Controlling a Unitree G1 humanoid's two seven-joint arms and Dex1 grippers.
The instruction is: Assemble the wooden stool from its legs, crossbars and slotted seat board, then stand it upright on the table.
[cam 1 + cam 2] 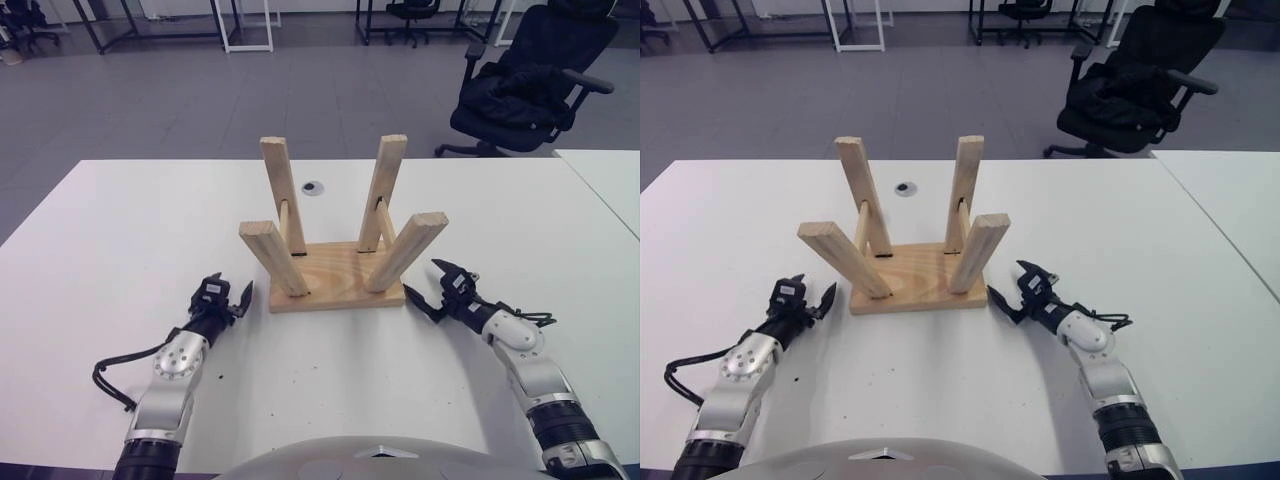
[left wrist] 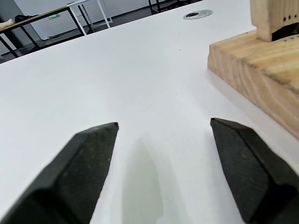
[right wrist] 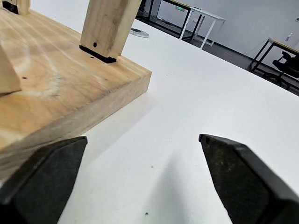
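the left gripper (image 1: 232,292) lies low on the white table (image 1: 100,230), its two fingers spread apart and holding nothing, just beside the near left corner of the seat board (image 1: 335,275). its wrist view brings up the board's rough side edge (image 2: 252,79). a small white label (image 1: 212,289) sits on the gripper's back, its print too small to read. the stool (image 1: 340,235) rests upside down mid-table, board flat, four legs (image 1: 272,258) splayed upward. behind it a round grommet (image 1: 313,188) is set in the tabletop. the right gripper (image 1: 425,282) lies just beside the board's near right corner, fingers parted, empty; its wrist view shows a leg seated in a dark slot (image 3: 97,53). an office chair (image 1: 530,75) stands far right.
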